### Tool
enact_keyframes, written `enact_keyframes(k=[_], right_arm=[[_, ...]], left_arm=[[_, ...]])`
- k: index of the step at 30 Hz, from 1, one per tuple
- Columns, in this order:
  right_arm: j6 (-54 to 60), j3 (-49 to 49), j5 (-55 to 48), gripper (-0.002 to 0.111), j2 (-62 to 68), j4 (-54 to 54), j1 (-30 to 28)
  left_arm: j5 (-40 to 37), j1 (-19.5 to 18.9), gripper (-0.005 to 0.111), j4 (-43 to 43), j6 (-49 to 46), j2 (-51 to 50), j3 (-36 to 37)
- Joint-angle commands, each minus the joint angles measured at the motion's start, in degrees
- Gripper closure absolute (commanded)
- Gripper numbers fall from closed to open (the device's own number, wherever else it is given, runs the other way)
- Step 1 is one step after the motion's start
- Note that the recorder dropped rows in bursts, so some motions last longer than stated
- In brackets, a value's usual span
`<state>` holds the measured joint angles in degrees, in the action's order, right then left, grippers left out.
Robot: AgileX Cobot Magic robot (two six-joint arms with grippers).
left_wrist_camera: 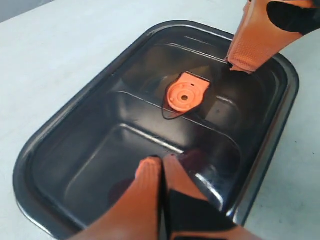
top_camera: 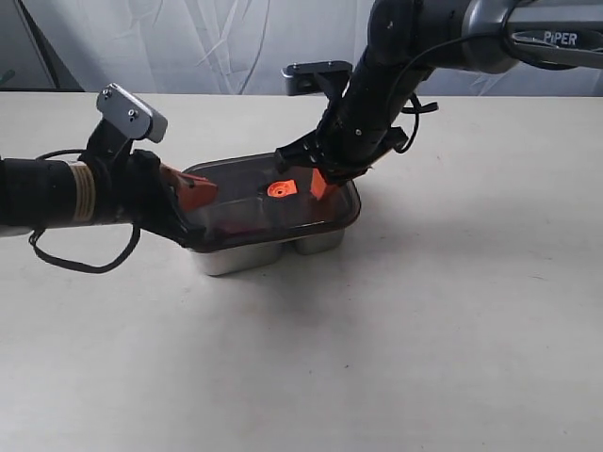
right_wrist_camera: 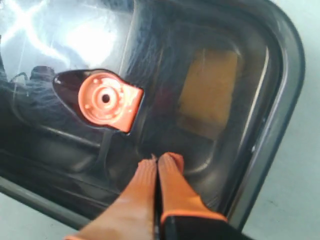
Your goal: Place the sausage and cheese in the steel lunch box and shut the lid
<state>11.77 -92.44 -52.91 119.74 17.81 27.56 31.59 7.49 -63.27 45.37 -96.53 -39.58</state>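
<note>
The dark translucent lid [top_camera: 240,188] lies on the steel lunch box [top_camera: 236,259], with its orange valve tab [top_camera: 281,188] in the middle. My left gripper [top_camera: 203,188] is shut, and its tips [left_wrist_camera: 161,160] rest on the lid's [left_wrist_camera: 90,140] top near one end. At the other end my right gripper [top_camera: 316,184] is shut too, touching the lid [right_wrist_camera: 270,100] beside the tab [right_wrist_camera: 107,100]. The yellow-orange cheese [right_wrist_camera: 207,92] shows dimly through the lid. A faint reddish patch [top_camera: 247,222] under the lid may be the sausage; I cannot tell for sure.
The box stands mid-table on a plain pale tabletop [top_camera: 424,330]. A white curtain [top_camera: 188,47] hangs behind the far edge. A loose black cable loops from the left arm to its gripper.
</note>
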Motion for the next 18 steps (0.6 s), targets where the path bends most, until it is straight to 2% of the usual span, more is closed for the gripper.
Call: enact_keyframes(k=[1,5,14,18], right_arm=[[0.07,0.53,-2.80,0.109,-1.15,0.32,-0.09],[0.07,1.00,-4.79,0.109,-1.15,0.41,-0.09],[0.07,4.18,0.39,0.109,0.54,-0.97,-0.09],[0.07,4.18,0.82,0.109,1.55,-0.86,-0.09]], left_arm=[[0.44,0.08,0.106,-10.73,11.08,0.83,0.31],[0.52,0.08,0.106,-18.39,17.81,0.83,0.31],[-4.88,0.08,0.106,-18.84,19.33,0.60,0.31],[-5.01,0.08,0.106,-20.22,20.38,-1.43,0.31]])
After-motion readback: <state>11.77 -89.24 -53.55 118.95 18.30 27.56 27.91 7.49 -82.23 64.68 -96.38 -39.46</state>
